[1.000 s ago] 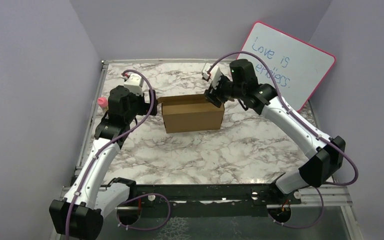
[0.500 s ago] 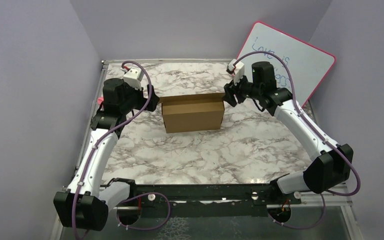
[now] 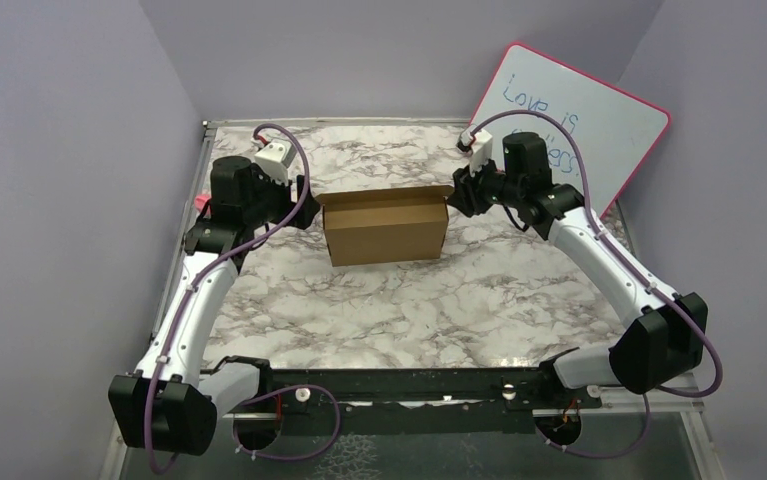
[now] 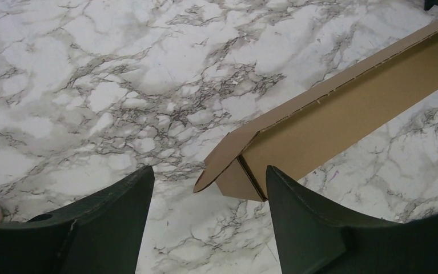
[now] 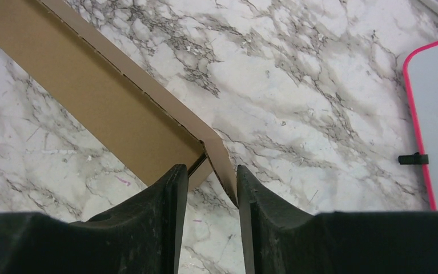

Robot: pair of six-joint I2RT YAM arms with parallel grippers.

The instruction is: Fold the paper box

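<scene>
**Brown Cardboard Box Flanked by Both Grippers at Its Two Ends**

The plain brown cardboard paper box (image 3: 386,235) is seen standing on the white, grey-veined marble-patterned tabletop (image 3: 409,310), in the middle of the table and toward its far half. One long side is turned toward the arm bases. The top is open, and a small flap is splayed outward at each upper end.

The left gripper (image 3: 304,212) is placed at the box's left end. In the left wrist view its black fingers (image 4: 113,217) are held wide apart. The corner flap of the box (image 4: 342,114) is framed in the gap between them and is touched by neither finger, so nothing is gripped.

The right gripper (image 3: 456,197) is placed at the box's right end. In the right wrist view its jaws are set only narrowly apart. The tip of the corner flap of the box (image 5: 108,97) reaches into that gap and lies against one finger (image 5: 262,217). Bare marble is visible between the fingers, so the flap is not clamped from both sides.

A pink-framed whiteboard (image 3: 579,130) with blue handwriting is propped against the far right wall, well apart from the box. A small pink object (image 3: 202,204), too small to be identified, lies near the table's left edge.
</scene>
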